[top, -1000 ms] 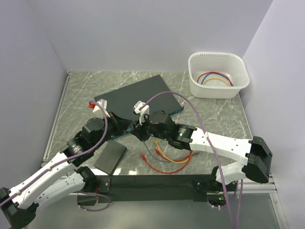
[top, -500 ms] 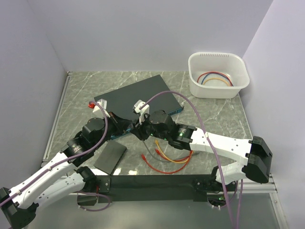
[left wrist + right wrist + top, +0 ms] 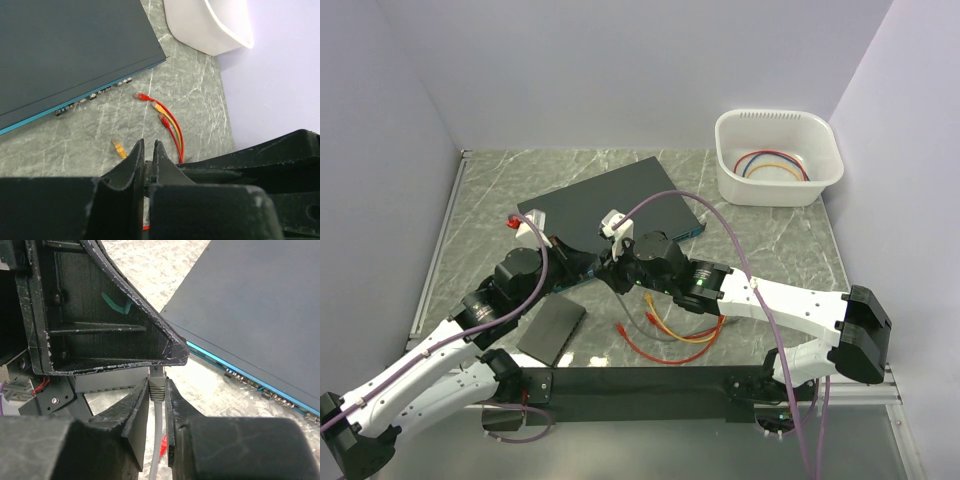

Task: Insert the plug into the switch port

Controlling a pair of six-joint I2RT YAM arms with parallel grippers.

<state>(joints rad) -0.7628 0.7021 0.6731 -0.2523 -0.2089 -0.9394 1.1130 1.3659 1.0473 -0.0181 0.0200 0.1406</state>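
Right gripper (image 3: 157, 385) jaws just narrowed, now pinching grey plug (image 3: 157, 390), low centre of right wrist view. I judge grab done, carry to ports next. Left gripper (image 3: 148, 150) closed tight, contents unclear. Counts: one switch (image 3: 605, 205), centre top view, apart from plug; one white bin (image 3: 770, 192); one black slab (image 3: 552, 330); at least six loose cable ends (image 3: 157, 106).

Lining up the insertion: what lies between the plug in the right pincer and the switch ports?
Only bare tabletop, per the right wrist view; a finger of the left pincer hangs close by the plug.
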